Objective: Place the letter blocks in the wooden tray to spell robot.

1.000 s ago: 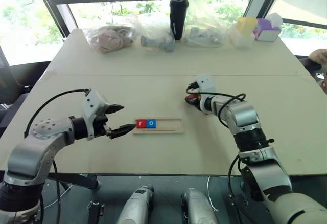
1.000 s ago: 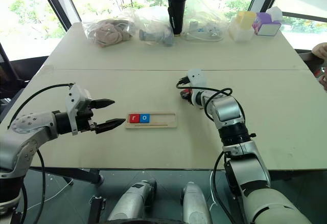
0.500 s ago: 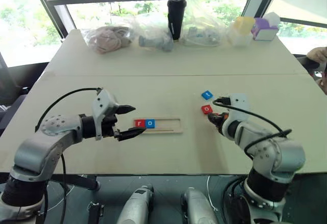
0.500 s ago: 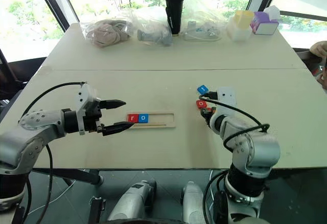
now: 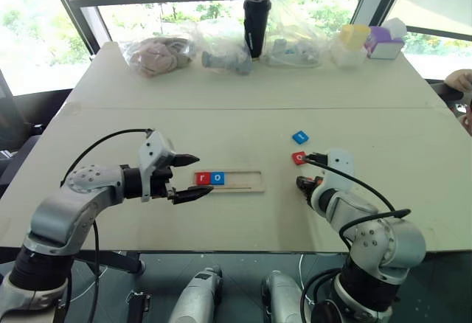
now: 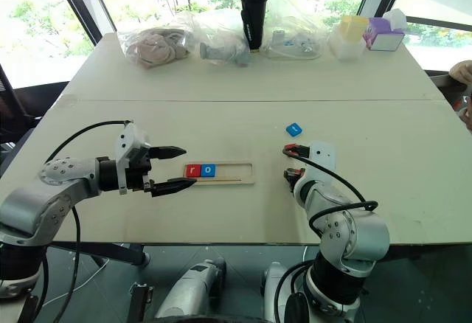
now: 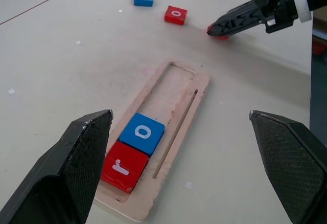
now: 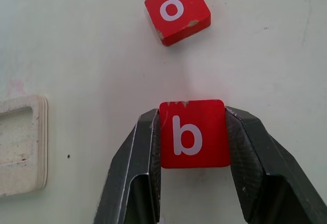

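Right gripper (image 8: pixel 193 142) has its two fingers set against the sides of the red "b" block (image 8: pixel 193 133), block square between them, letter upright toward the wrist camera. Can't tell whether it's actually clamped or just bracketing it; can't tell if the block is lifted or resting on the table either.

Just past the fingertips: red "o" block (image 8: pixel 177 10), slightly rotated, apart from the "b". Further out, blue block (image 5: pixel 299 137), letter too small to read.

Key relation: the wooden tray (image 5: pixel 251 179) lies toward the robot's left of the right gripper, well apart, long axis running left-right across the table. Its near end shows at the edge of the right wrist view (image 8: pixel 23 147), open and unfilled. The red "r" (image 7: pixel 122 165) and blue "o" (image 7: pixel 142 132) sit touching in the tray's left end, so my read is the "b" goes in the slot right beside the blue "o", i.e. a sideways carry along the tray's axis, then drop.

Left gripper (image 5: pixel 186 178) is wide open, holding nothing, tips bracketing the tray's left end. It's the nearer arm to the tray, but the right one has the block.

Hard to make out: tray slot count, the thin groove's purpose. Head views hide the "b" behind the right wrist.
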`<action>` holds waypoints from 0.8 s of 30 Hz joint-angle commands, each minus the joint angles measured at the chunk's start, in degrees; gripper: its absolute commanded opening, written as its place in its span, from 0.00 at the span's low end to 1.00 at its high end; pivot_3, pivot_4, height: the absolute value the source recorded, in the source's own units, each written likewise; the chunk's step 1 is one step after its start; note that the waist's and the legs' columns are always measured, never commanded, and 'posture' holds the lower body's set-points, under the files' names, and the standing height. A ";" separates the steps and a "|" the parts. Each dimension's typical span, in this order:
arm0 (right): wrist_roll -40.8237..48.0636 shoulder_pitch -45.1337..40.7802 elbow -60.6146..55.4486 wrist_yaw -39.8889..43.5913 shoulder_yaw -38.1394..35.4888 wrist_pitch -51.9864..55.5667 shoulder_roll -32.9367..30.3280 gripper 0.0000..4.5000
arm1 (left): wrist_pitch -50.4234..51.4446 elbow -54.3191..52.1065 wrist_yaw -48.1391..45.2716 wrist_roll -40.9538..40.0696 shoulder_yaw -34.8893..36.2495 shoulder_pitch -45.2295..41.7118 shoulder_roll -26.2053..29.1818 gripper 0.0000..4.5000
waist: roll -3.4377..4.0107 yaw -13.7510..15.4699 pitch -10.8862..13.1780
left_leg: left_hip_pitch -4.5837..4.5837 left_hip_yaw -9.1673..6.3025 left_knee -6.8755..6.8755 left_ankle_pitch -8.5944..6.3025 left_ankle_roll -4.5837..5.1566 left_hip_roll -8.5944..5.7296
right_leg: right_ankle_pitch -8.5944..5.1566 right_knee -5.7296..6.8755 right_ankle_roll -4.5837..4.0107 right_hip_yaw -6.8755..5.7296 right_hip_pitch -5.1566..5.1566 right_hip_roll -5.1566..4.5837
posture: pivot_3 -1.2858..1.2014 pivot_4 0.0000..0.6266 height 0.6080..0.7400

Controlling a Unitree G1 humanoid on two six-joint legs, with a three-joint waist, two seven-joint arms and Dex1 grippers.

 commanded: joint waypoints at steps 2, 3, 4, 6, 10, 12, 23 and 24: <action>1.96 -0.32 -2.21 1.00 1.26 0.39 -3.30 0.92 | -0.76 -1.39 -0.15 -0.19 1.15 0.30 0.85 1.00 | 0.01 0.03 0.00 | 0.00 0.00 0.00 0.00 0.00 0.00 | 0.00 0.00 0.00 0.00 -0.01 0.00 | 0.52 0.24 1.00; 2.93 -0.82 -2.20 2.45 1.80 0.39 -5.87 0.98 | -0.74 -1.49 -0.21 -0.29 1.34 0.49 1.01 1.00 | 0.01 0.06 0.01 | 0.00 0.00 0.00 0.00 0.00 0.00 | 0.00 -0.02 0.00 0.00 -0.03 0.00 | 0.52 0.24 1.00; 4.13 -2.20 -2.05 5.25 2.80 0.39 -10.62 0.98 | -0.74 -1.53 -0.41 -0.41 1.54 0.71 1.27 1.00 | 0.04 0.10 0.02 | -0.01 0.00 0.00 0.00 0.00 -0.01 | 0.00 -0.04 -0.01 0.00 -0.08 -0.02 | 0.52 0.24 1.00; 7.33 -4.79 -0.55 12.74 3.29 -1.11 -19.73 0.98 | -0.88 -1.86 -1.65 -0.71 1.52 1.30 2.30 1.00 | 0.08 0.04 0.06 | -0.04 0.05 0.01 0.00 0.01 -0.03 | -0.01 -0.16 -0.01 0.00 -0.11 -0.04 | 0.52 0.24 1.00; 15.12 -1.96 3.79 33.62 4.72 -15.29 -35.91 0.98 | -1.54 -2.47 -6.10 -1.61 1.39 2.10 5.40 1.00 | 0.03 0.03 0.04 | -0.03 0.15 -0.08 0.01 0.07 0.06 | 0.00 -0.38 -0.01 -0.01 0.15 -0.01 | 0.52 0.24 1.00; 15.46 1.69 6.70 43.76 6.09 -26.44 -42.54 0.98 | -2.49 -2.21 -8.17 -1.18 0.90 1.58 6.87 1.00 | 0.04 0.12 0.05 | -0.03 0.15 -0.17 -0.03 0.13 0.14 | 0.00 -0.53 0.01 -0.06 0.22 0.01 | 0.52 0.24 1.00; 7.79 6.04 30.48 66.25 14.76 -61.51 -54.34 0.98 | -8.21 -2.44 -10.32 5.86 -4.62 -1.06 8.90 1.00 | 0.00 0.13 0.07 | -0.04 0.47 0.03 -0.14 0.31 0.22 | 0.12 -0.87 0.01 0.00 0.34 -0.09 | 0.52 0.24 1.00; 6.99 5.54 32.23 66.85 15.30 -63.58 -54.35 0.98 | -8.12 -2.71 -10.18 5.88 -4.79 -1.13 8.76 1.00 | 0.01 0.16 0.07 | -0.04 0.47 0.03 -0.14 0.31 0.25 | 0.12 -0.86 0.01 -0.01 0.34 -0.07 | 0.52 0.24 1.00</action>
